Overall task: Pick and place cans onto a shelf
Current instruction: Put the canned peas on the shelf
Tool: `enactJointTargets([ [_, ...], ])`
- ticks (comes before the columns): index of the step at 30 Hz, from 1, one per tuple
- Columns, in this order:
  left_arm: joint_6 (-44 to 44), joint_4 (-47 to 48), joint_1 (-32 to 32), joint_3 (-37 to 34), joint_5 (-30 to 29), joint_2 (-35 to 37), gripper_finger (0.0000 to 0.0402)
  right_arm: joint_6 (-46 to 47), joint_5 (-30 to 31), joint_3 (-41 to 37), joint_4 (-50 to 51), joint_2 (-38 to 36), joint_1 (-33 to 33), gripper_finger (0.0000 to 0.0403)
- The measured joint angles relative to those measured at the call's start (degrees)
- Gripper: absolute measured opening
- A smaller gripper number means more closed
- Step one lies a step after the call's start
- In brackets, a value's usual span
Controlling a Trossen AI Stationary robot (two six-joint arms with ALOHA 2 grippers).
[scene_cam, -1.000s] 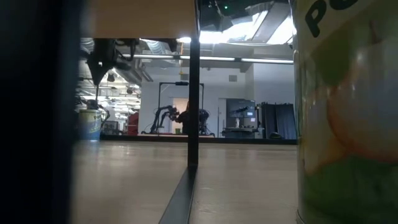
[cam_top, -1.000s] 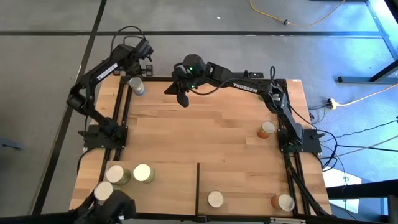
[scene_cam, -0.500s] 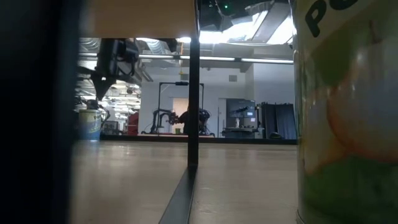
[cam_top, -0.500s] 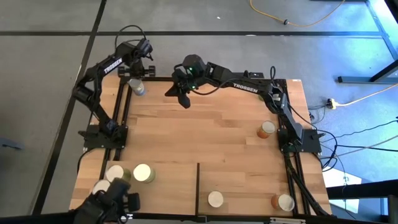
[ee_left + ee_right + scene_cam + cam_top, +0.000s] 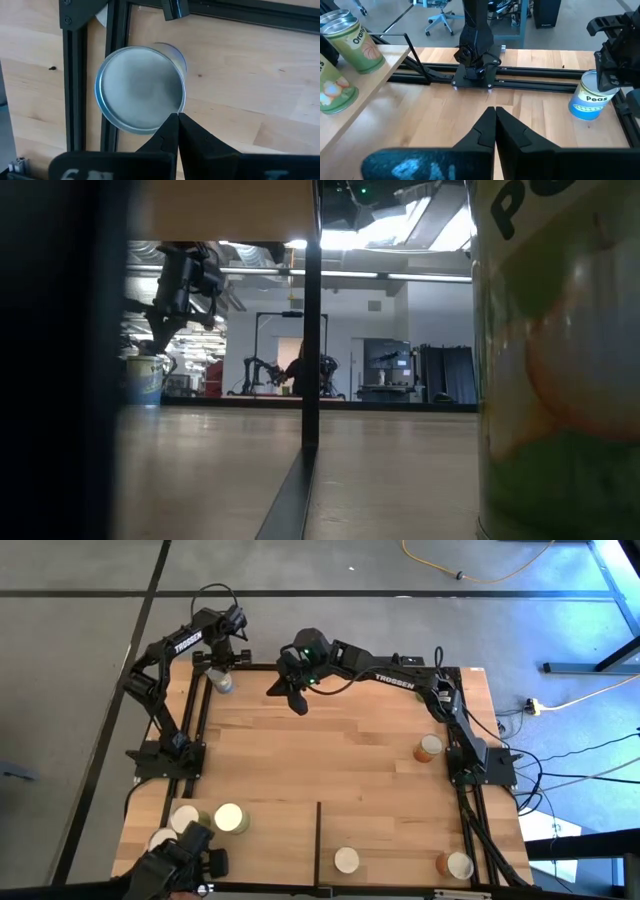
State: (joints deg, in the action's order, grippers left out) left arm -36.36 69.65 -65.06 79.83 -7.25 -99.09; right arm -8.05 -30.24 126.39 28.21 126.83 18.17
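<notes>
A blue-and-white "Peas" can (image 5: 222, 682) with a silvery top stands upright on the tabletop at the far left corner. My left gripper (image 5: 221, 658) is shut and hangs just above it. In the left wrist view its fingertips (image 5: 176, 116) stand over the near rim of the can top (image 5: 140, 90). In the low view the gripper (image 5: 160, 340) is a little above the can (image 5: 145, 378). My right gripper (image 5: 297, 700) is shut and empty over the far middle of the table. The pale shelf (image 5: 390, 830) lies at the near edge with several cans on it.
An orange can (image 5: 428, 748) stands on the tabletop at the right. The shelf's dark divider (image 5: 318, 840) stands at its middle. Black frame rails (image 5: 115, 75) run beside the Peas can. A dark object (image 5: 180, 862) overhangs the near left corner.
My left gripper, shut throughout, has gone down toward the Peas can, as the arm's elbow swung outward. The can has stayed where it was.
</notes>
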Motion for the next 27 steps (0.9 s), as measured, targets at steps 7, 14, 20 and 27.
enactJointTargets([
  [7,-0.7,-0.5,0.0,0.0,-0.8,0.0,0.0000,-0.2,-0.3,0.0,0.4,0.0,0.0,0.0010],
  [14,-1.3,-0.7,0.0,0.0,-0.9,-0.6,0.0000,-0.2,-5.7,0.0,0.5,0.0,0.0,0.0010],
  [20,-5.0,0.0,-0.6,0.0,1.3,-0.8,0.0000,-0.2,-5.9,0.0,0.5,0.0,0.0,0.0010],
  [27,-5.5,0.2,-0.5,0.0,1.5,-0.8,0.0000,-1.6,-5.9,0.0,0.5,0.0,0.0,0.0010],
])
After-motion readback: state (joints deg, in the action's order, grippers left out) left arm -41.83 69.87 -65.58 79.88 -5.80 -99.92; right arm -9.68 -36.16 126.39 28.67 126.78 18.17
